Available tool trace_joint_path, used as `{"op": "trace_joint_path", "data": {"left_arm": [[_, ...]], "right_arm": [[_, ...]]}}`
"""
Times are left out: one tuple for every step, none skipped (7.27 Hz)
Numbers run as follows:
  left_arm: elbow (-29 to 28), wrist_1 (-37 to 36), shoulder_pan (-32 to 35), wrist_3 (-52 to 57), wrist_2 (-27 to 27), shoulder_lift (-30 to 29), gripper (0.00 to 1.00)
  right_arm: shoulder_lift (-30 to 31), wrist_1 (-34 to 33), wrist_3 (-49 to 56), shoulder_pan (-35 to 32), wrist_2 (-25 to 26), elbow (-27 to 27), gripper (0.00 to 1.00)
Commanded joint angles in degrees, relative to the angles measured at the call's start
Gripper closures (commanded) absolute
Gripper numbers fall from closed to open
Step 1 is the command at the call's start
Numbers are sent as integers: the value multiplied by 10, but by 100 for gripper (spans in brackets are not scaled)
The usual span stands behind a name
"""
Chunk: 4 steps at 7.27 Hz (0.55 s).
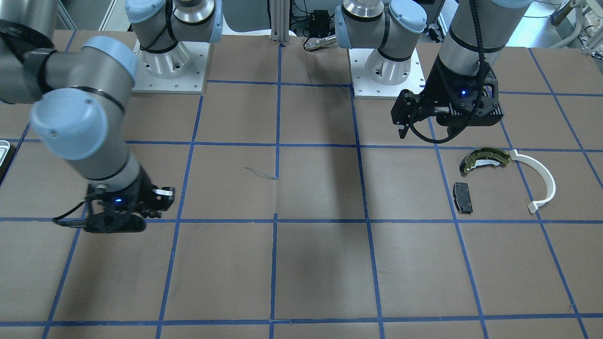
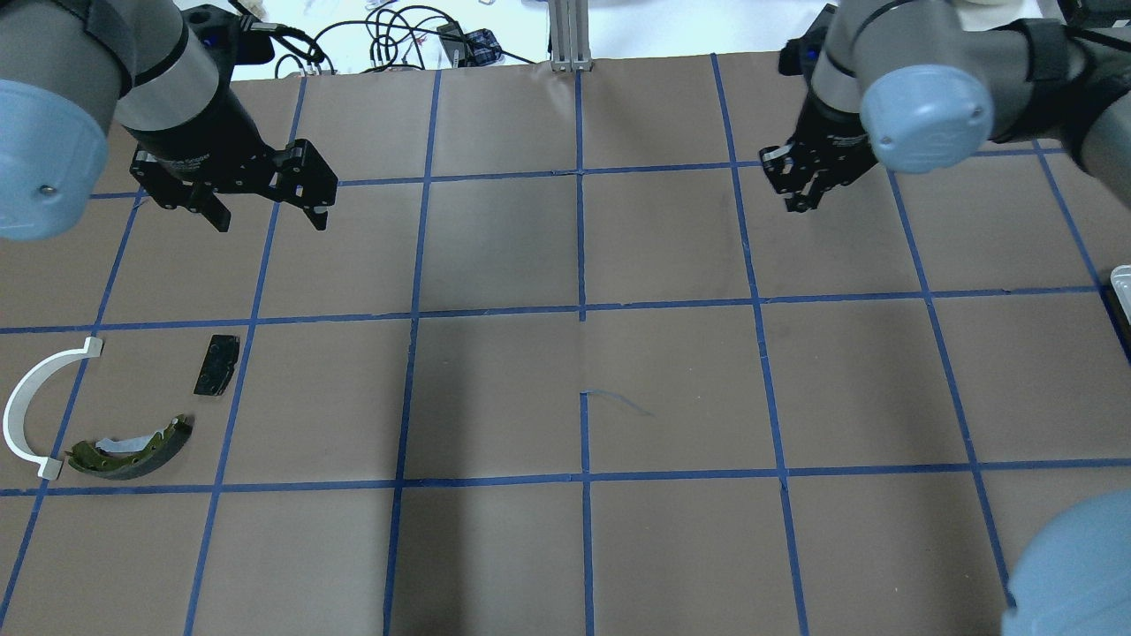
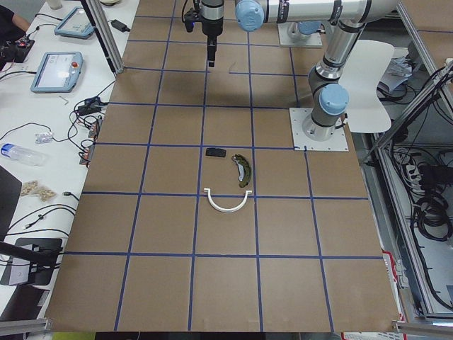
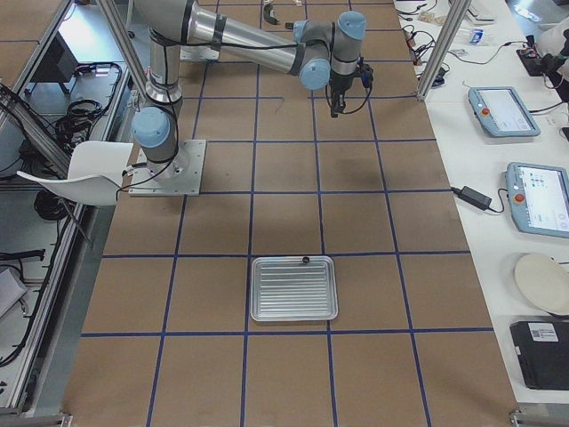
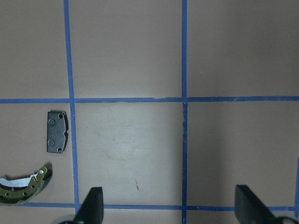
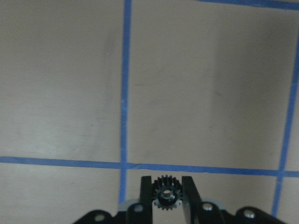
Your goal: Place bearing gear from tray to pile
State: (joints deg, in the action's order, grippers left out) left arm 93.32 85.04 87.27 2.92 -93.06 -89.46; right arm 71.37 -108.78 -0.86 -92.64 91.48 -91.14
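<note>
My right gripper (image 6: 167, 198) is shut on a small black toothed bearing gear (image 6: 167, 190) and holds it above the bare brown table, at the far right in the overhead view (image 2: 800, 196). The tray (image 4: 293, 294), silvery and ribbed, lies far from it near the table's right end; only its white rim corner (image 2: 1122, 281) shows in the overhead view. The pile lies at the left: an olive-gold brake shoe (image 2: 132, 452), a white plastic arc (image 2: 19, 408) and a black pad (image 2: 216, 364). My left gripper (image 2: 265, 212) is open and empty, hovering beyond the pad (image 5: 57, 131).
Blue tape lines divide the brown table into squares. A small dark object (image 4: 305, 259) sits at the tray's far rim. Both arm bases (image 1: 169, 70) stand on white plates at the robot's side. Cables and tablets lie on the side benches.
</note>
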Motion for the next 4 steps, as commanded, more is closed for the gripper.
{"op": "trace_joint_path", "data": {"left_arm": [[6, 0, 0, 1, 0, 1, 0], [4, -3, -1, 1, 2, -1, 0], [1, -4, -1, 0, 6, -4, 0], [2, -4, -2, -3, 6, -11, 0]], "right_arm": [[-30, -10, -178, -134, -4, -4, 100], [-53, -47, -246, -185, -8, -4, 100], [-83, -88, -290, -220, -20, -4, 100], [-109, -113, -322, -245, -68, -2, 100]]}}
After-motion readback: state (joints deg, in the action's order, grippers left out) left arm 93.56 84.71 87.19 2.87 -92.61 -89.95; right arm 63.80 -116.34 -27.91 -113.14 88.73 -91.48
